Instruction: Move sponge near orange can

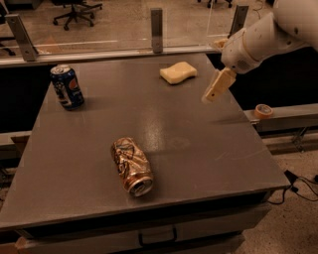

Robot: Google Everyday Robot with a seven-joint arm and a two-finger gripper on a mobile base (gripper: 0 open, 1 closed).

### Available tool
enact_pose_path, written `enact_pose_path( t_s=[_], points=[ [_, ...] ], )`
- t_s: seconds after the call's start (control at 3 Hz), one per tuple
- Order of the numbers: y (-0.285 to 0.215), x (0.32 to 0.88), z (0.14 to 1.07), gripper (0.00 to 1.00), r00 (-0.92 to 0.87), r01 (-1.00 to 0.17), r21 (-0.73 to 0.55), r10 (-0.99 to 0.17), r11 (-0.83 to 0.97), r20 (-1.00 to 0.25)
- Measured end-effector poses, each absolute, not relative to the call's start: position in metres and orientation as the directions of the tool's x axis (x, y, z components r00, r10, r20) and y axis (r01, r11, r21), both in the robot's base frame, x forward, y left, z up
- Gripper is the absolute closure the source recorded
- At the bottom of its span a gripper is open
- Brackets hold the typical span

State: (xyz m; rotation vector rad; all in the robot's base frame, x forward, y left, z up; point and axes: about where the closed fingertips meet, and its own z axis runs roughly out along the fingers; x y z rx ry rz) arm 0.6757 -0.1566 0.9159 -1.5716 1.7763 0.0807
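Currently: sponge (pixel 178 72) located far right on table (pixel 208 149), long axis roughly left-right; gripper (pixel 217 87) poised just right of it, opening not discernible, nothing seen held; orange can (pixel 132 166) well apart, near front.

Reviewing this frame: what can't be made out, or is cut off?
All in the camera view:
- Arm: cut off by the top and right edges. Only its end shows, with the gripper over the table, right of the sponge and apart from it.
- Orange can: lying crumpled, so its print is unreadable.
- Blue can: its own body hides its far side.
- Chair: cut off by the top edge.
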Motion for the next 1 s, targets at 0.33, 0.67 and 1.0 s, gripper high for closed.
enact_pose_path(
  t_s=[0.33,0.67,1.0],
  points=[
    [-0.154,0.715,0.896,0.00,0.006,-0.852,-0.392,-0.742,0.347,-0.671],
    [-0.148,0.751,0.877,0.00,-0.035,-0.830,-0.330,-0.633,0.450,-0.774],
    [-0.139,0.782,0.871,0.00,-0.072,-0.809,-0.245,-0.503,0.535,-0.861]
  ],
)
